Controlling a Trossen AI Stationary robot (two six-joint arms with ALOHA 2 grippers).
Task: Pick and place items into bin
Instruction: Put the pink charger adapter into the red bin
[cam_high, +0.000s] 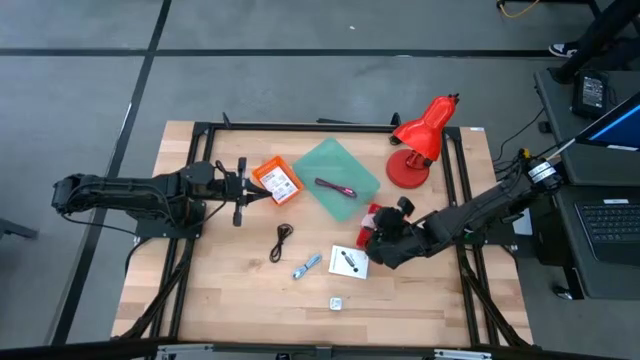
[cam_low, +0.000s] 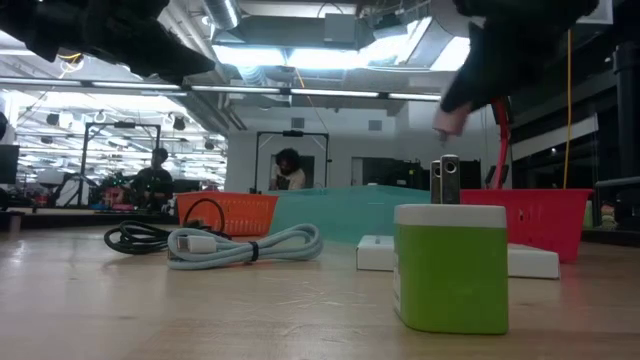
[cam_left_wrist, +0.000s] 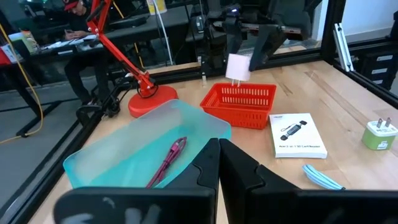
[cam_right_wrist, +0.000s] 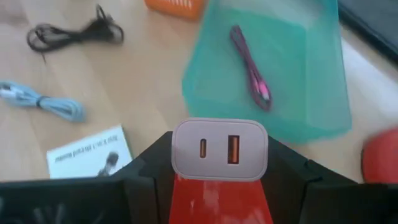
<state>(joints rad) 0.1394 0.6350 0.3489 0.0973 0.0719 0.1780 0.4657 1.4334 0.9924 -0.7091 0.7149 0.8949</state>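
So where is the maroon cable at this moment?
The maroon cable lies inside the teal bin, at the table's far middle in the high view, between the orange basket and the red lamp.

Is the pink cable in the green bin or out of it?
In. The pink cable lies on the floor of the green bin, inside its walls, in the high view too.

Robotics lab/workshop; framed wooden table (cam_high: 240, 300), laptop (cam_high: 612, 215) alongside; ceiling ducts, equipment rigs, seated people (cam_low: 288, 168) behind.
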